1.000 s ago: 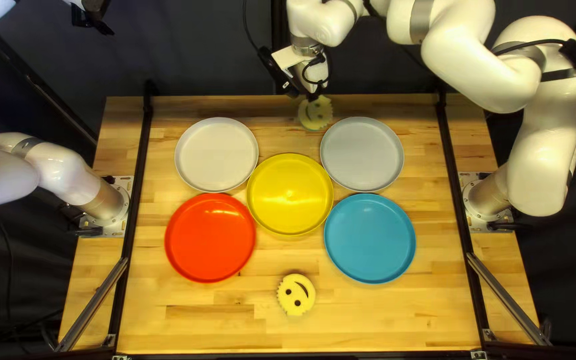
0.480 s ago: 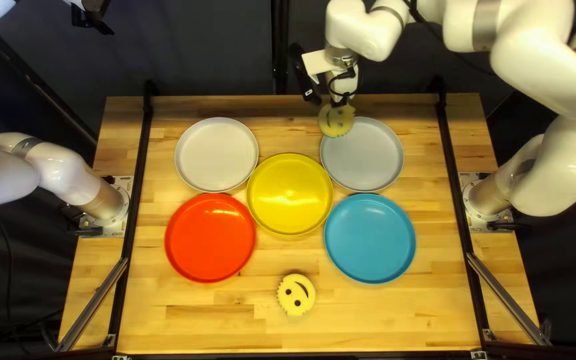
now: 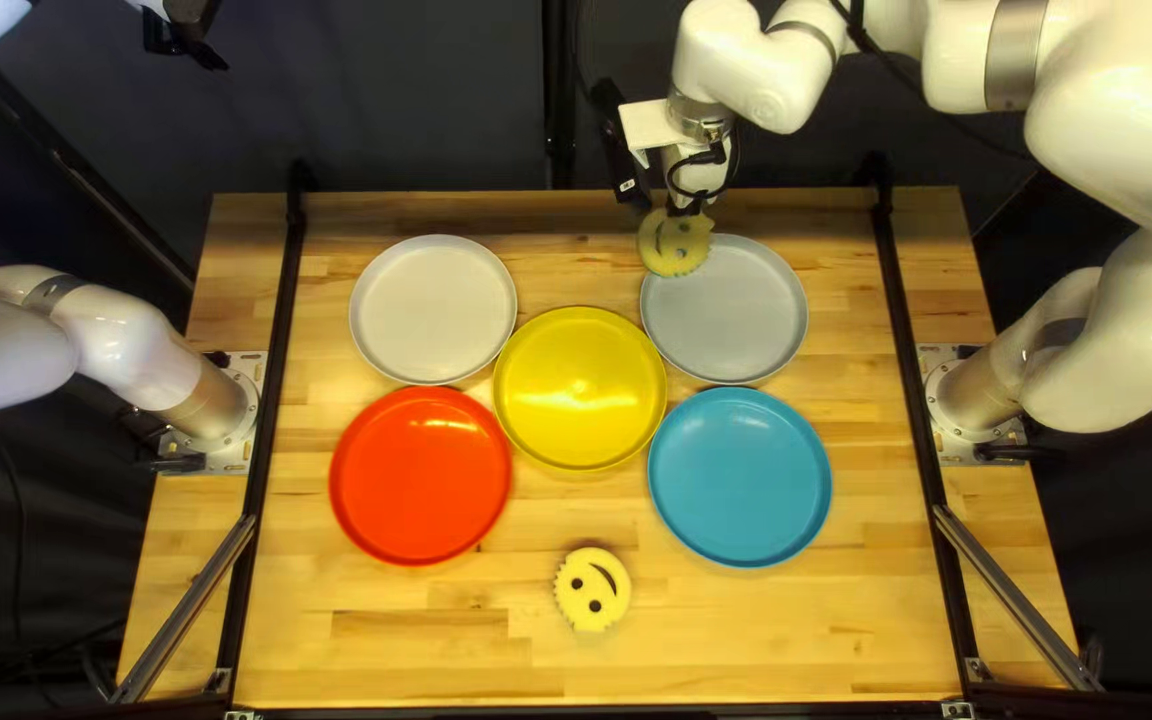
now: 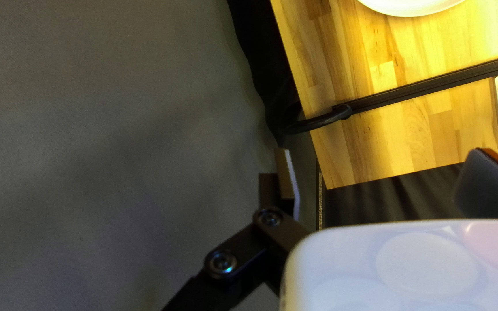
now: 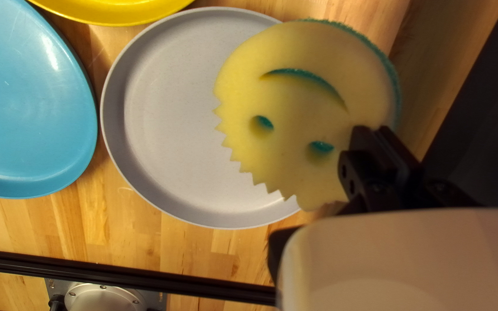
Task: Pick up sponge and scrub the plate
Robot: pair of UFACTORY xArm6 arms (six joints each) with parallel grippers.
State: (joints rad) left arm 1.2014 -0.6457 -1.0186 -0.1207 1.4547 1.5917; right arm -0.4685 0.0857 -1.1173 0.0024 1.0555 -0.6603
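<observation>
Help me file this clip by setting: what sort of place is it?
Probably a robotics lab or test station: my left arm and right arm are mounted at opposite sides of a wooden table, a dark curtain hangs behind it, and colored plates are laid out.

I've got the round yellow smiley sponge [image 5: 295, 103], teal-backed and notched along one edge, pinched in my right hand [image 3: 687, 211], partly over the grey plate [image 5: 174, 115], which lies face up.
</observation>
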